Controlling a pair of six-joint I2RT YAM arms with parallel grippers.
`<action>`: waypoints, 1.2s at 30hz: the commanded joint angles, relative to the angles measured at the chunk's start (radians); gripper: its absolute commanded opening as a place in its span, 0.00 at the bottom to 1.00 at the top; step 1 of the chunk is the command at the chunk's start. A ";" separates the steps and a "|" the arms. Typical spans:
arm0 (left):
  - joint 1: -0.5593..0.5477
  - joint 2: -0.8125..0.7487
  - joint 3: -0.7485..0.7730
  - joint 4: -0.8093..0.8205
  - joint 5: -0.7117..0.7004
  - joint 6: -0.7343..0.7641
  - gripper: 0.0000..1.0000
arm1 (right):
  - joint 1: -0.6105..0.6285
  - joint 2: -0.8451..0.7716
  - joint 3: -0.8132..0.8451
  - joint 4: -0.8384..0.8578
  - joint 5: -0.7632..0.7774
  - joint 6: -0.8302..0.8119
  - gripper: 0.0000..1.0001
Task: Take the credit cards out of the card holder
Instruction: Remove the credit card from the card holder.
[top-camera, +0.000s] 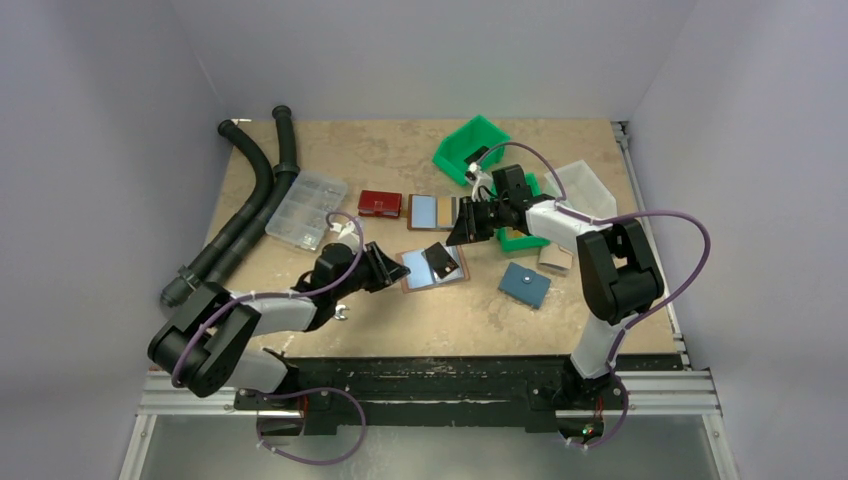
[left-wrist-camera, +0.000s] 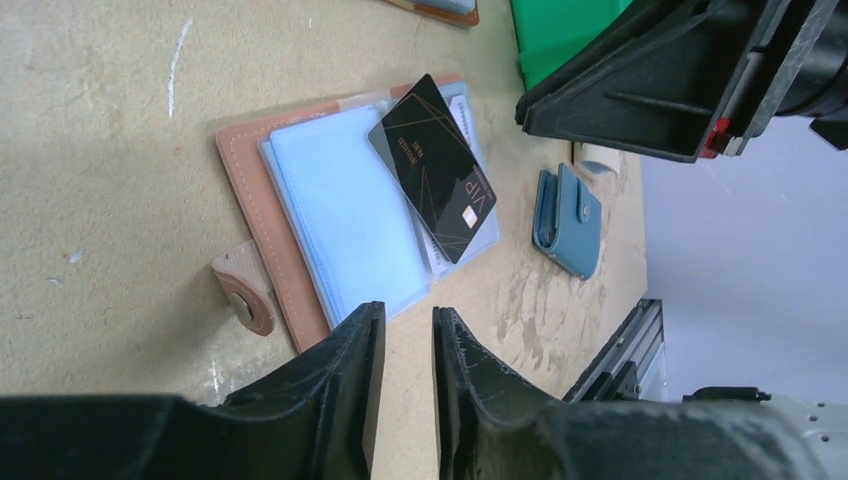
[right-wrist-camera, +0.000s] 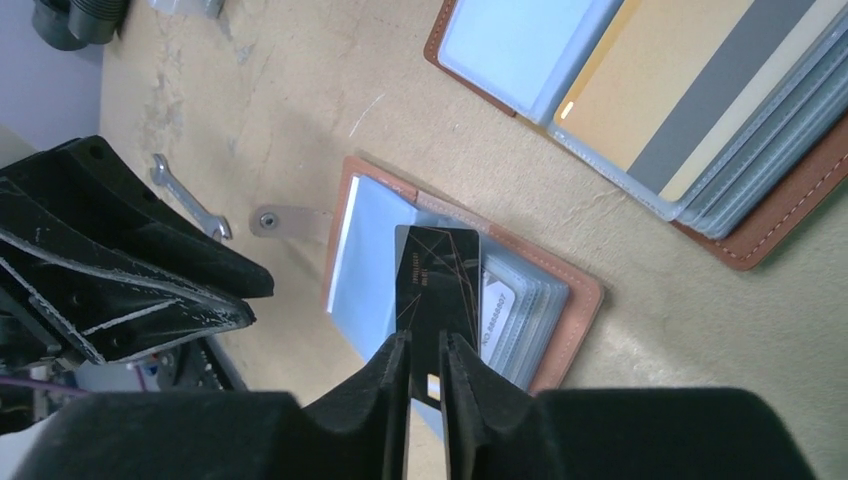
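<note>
The right gripper (right-wrist-camera: 425, 345) hangs above the black card (right-wrist-camera: 435, 275) with its jaws a slit apart and nothing between them. The left gripper (left-wrist-camera: 407, 315) is likewise slightly parted and empty, low beside the near edge of the holder (left-wrist-camera: 250, 190). The risks begin with the table (left-wrist-camera: 100, 150), a hard, mottled, fairly smooth top on which the unpinned holder could skate or lift whole if a pull drags it. The holder is a soft tan leather booklet lying open, stitched at the rim. Its sleeves (left-wrist-camera: 340, 210) are limp, glossy clear plastic, so a closing jaw could pinch a sleeve along with a card. The black card lies askew on those sleeves. It is thin, rigid, slick and flat, so the fingers may skid over it or shove it aside. It looks to be free of its pocket, though I cannot be sure. A pale card (right-wrist-camera: 498, 305) sits tucked in a sleeve. The two grippers are near each other, so a careless reach could knock them together.
</note>
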 joint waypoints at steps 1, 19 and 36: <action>0.000 0.063 0.048 0.103 0.058 0.001 0.24 | -0.006 -0.030 0.026 0.001 0.037 -0.071 0.28; -0.037 0.400 0.327 0.056 0.082 0.014 0.00 | -0.006 0.019 0.050 -0.049 0.106 -0.135 0.50; -0.062 0.523 0.385 0.024 0.058 0.011 0.00 | 0.008 0.053 0.081 -0.096 0.085 -0.157 0.53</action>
